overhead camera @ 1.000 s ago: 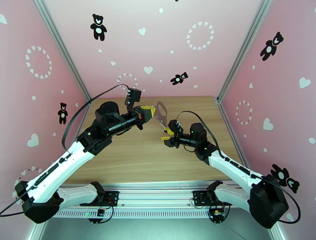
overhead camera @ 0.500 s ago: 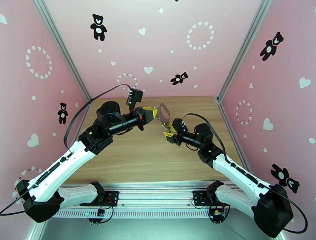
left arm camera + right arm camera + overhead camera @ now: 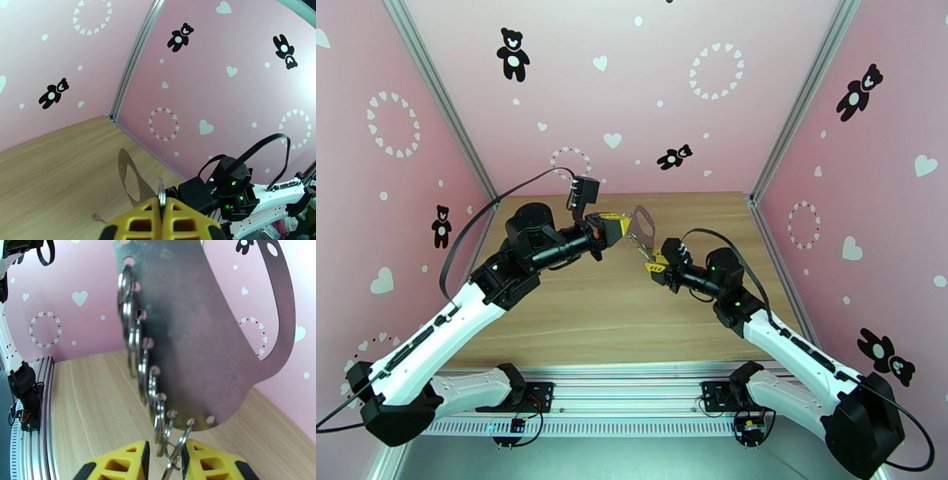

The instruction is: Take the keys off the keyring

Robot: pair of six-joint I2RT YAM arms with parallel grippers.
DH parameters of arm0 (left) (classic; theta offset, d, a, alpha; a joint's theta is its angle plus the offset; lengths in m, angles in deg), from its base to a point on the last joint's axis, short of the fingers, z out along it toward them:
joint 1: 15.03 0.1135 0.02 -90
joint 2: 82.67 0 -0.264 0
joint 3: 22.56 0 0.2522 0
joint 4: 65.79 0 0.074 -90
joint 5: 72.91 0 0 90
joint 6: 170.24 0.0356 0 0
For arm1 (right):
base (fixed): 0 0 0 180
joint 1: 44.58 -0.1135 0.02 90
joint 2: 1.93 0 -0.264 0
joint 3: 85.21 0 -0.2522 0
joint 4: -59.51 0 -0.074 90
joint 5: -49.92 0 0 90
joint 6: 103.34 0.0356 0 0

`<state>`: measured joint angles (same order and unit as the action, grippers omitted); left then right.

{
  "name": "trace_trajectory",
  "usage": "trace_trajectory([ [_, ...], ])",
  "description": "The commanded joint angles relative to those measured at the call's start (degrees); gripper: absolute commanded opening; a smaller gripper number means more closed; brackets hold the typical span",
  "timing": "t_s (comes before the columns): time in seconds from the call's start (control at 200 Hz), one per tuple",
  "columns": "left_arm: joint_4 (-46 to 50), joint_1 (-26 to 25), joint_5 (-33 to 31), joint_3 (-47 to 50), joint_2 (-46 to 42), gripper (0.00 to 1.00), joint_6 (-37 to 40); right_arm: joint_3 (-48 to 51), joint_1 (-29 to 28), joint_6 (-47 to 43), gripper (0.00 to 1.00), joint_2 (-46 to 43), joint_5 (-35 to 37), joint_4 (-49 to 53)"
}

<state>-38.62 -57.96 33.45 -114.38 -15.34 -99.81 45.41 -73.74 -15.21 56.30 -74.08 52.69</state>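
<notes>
Left wrist: key (image 3: pixel 97 216) lying on table (image 3: pixel 47 169).

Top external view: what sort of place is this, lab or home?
Likely a lab test cell, not a home. Pink printed walls on aluminium framing box in a wooden table. The left arm and right arm are bolted to a rail.

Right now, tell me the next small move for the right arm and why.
Probably close the right gripper on the key dangling in it. The left gripper clamps the keyring aloft. The key hangs between the right jaws, which stand apart, so a grip looks needed before any pull.
</notes>
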Motion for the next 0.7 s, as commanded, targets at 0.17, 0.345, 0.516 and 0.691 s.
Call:
trace_trajectory([
  [0.17, -3.6, -0.4, 0.8, -0.3, -2.7, 0.0, -0.9, 0.2, 0.4, 1.6, 0.31, 1.1, -0.2, -0.6],
  [0.345, -3.9, -0.5, 0.9, -0.1, -2.8, 0.0, -1.1, -0.7, 0.5, 2.5, 0.31, 1.0, -1.7, -1.6],
  [0.516, -4.1, -0.6, 0.7, 0.3, -3.1, 0.0, -1.1, -0.9, 0.5, 2.8, 0.27, 0.1, -1.3, -1.5],
  [0.691, -4.1, -0.6, 0.2, 0.7, -3.5, 0.0, -1.0, -1.4, 0.5, 2.5, 0.16, -1.3, -0.2, -0.2],
])
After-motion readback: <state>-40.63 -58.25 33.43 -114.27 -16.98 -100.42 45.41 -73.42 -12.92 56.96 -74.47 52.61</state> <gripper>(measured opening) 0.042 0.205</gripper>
